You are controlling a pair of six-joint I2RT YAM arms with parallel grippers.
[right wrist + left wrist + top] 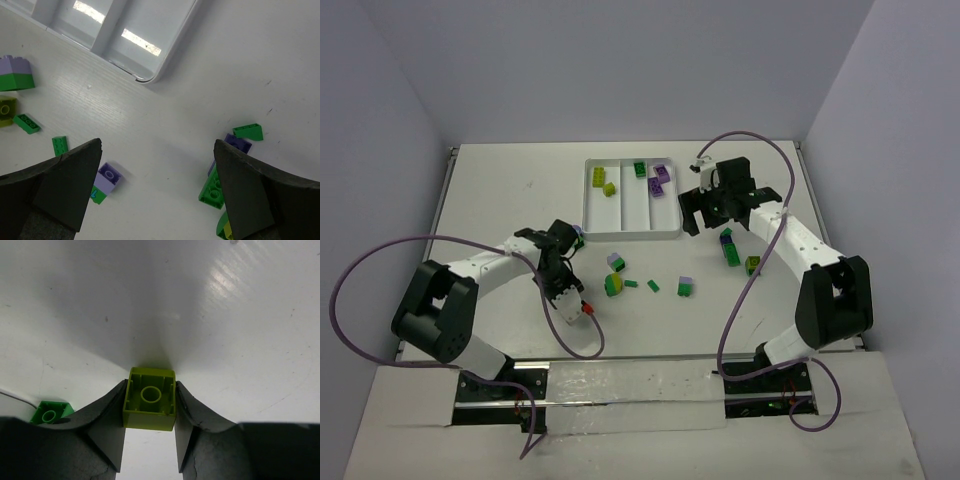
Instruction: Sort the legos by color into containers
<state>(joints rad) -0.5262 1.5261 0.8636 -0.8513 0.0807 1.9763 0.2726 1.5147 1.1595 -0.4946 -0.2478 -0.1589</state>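
My left gripper (150,388) is shut on a yellow-green lego (150,399), its hollow underside facing the camera, close to the table. A green lego (48,414) lies beside its left finger. From above, this gripper (571,241) is left of the white tray (592,228). The tray holds yellow-green legos (603,183) in its left compartment, a green one (640,169) in the middle and purple ones (660,178) on the right. My right gripper (714,207) is open and empty beside the tray's right rim. It hovers over bare table (157,145) between a lilac-on-green lego (106,179) and a purple and green cluster (220,175).
Loose legos lie in front of the tray: a lilac-green stack (616,262), a yellow-green and green pair (613,284), two small green pieces (642,285), a lilac-green one (686,287), and a green and yellow one (752,264). The tray corner (150,75) shows in the right wrist view.
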